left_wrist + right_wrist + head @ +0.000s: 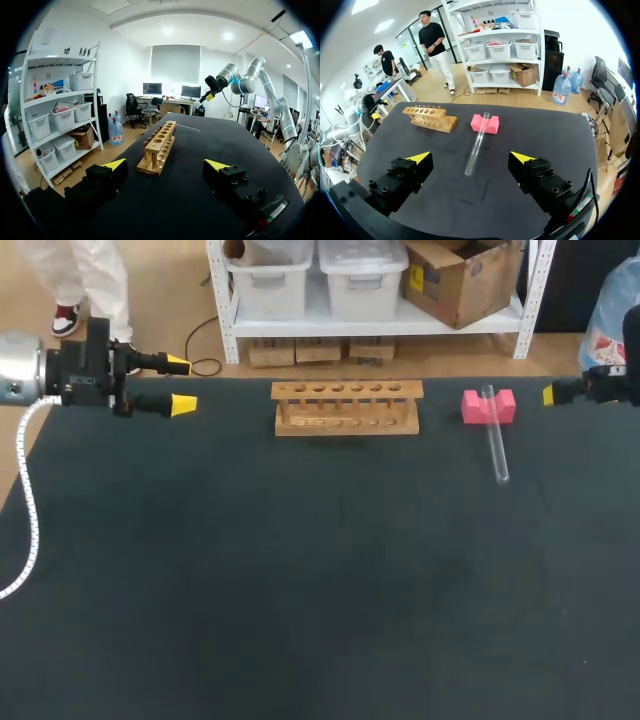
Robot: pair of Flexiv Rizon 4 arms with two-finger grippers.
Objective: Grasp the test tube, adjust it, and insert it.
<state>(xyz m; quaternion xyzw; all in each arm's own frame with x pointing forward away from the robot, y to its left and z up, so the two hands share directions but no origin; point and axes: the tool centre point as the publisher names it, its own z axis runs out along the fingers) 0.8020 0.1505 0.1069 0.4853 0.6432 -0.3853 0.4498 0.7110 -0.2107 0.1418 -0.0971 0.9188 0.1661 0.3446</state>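
Wooden rack (pixel 346 407) sitting on dark table (pixel 300 580), test tube (pixel 494 440) leaning on pink block (pixel 488 406) right of it, left gripper (pixel 178 385) and right gripper (pixel 470 157) flanking rack, both gaping wide.

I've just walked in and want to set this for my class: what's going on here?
Nothing is being held yet. The left gripper is open at the left side of the table, apart from the wooden rack. The right gripper is open, with the test tube ahead of it. The tube lies with one end propped on the pink block. No tube stands in the rack.
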